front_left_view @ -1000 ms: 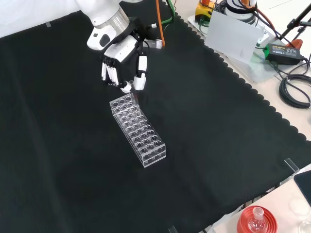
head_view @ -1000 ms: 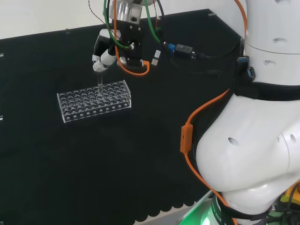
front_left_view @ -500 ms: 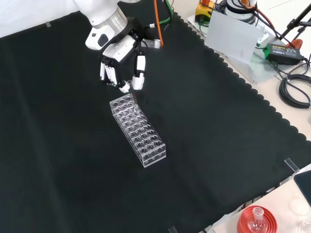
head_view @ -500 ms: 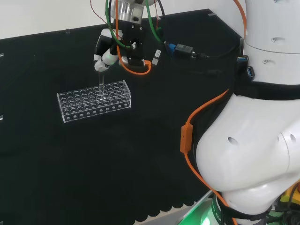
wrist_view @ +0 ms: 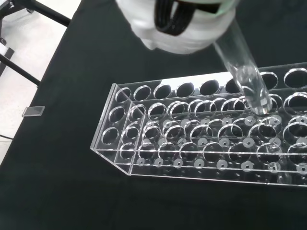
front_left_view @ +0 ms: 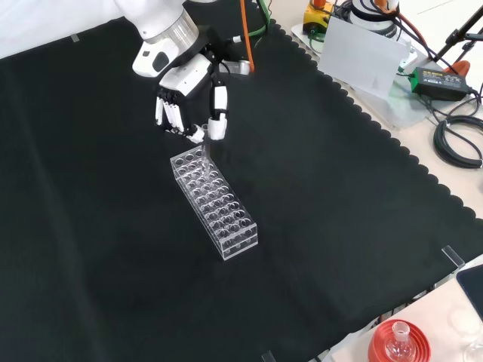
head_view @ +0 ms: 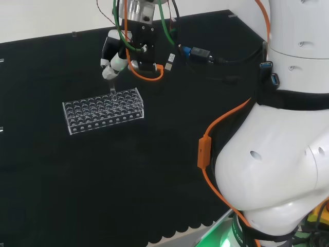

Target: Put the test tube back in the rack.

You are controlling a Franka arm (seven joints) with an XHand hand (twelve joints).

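Note:
A clear plastic rack (head_view: 103, 110) (front_left_view: 215, 204) (wrist_view: 201, 139) with several rows of empty holes stands on the black cloth. The hand (head_view: 114, 57) (front_left_view: 189, 102) hangs just above one end of the rack, its fingers and thumb pinched on a clear test tube (head_view: 111, 90) (front_left_view: 204, 151) (wrist_view: 242, 72). The tube points down, slightly tilted. In the wrist view its rounded bottom sits over a hole in the rack's outer rows, at or just above the top plate.
An orange cable (head_view: 149, 77) loops behind the hand. At the front view's lower right stands a red ribbed stand (front_left_view: 398, 343) with a flask. A power adapter (front_left_view: 436, 79) and cables lie beyond the cloth's scalloped edge at the upper right.
The hand and tube rose a little above the rack and shifted slightly; the tube's tip stays over the same end of the rack. The rack has not moved.

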